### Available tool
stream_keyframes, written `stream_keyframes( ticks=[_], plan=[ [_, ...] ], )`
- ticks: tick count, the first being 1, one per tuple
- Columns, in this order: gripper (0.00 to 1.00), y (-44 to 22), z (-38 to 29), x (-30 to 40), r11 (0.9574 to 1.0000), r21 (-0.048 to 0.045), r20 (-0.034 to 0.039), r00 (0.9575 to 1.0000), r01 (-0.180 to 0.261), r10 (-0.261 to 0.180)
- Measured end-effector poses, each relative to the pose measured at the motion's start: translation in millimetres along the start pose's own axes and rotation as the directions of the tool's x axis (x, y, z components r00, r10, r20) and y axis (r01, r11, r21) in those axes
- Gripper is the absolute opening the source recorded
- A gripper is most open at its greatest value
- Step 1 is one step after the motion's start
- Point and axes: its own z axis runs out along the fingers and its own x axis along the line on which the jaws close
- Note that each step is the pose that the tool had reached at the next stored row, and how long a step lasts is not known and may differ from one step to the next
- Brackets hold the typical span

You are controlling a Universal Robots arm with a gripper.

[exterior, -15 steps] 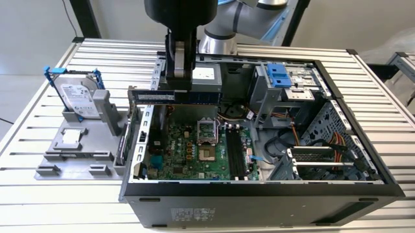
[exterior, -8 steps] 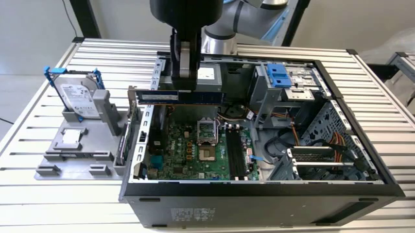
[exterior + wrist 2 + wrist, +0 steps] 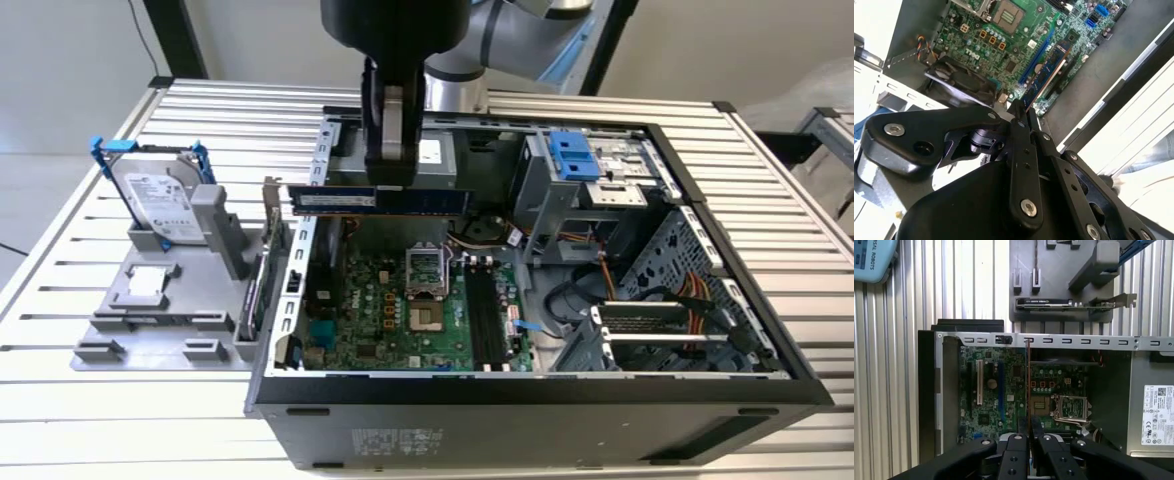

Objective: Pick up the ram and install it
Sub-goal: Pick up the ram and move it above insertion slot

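Ram [image 3: 334, 200] clamped at mid-length between the jaws, horizontal above the motherboard [image 3: 380, 310].

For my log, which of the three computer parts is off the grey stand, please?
The ram: the long blue stick held in the fingers over the case. The hard drive and card sit on the stand.

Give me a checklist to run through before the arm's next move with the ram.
1. Grip: the pincer is shut on the ram: ok.
2. Ram level in the exterior view: ok.
3. Ram over the open computer case, above the motherboard: ok.
4. Ram's alignment for insertion: cannot tell.
5. Ram seated: not ok, it hangs above the motherboard.
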Motion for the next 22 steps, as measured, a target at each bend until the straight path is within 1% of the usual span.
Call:
stream_keyframes(
  ticks=[22],
  plan=[
    [0.0, -17.2, -0.1, -0.2, 1.0, 0.0, 0.0, 1.0, 0.0, 0.0]
  ],
)
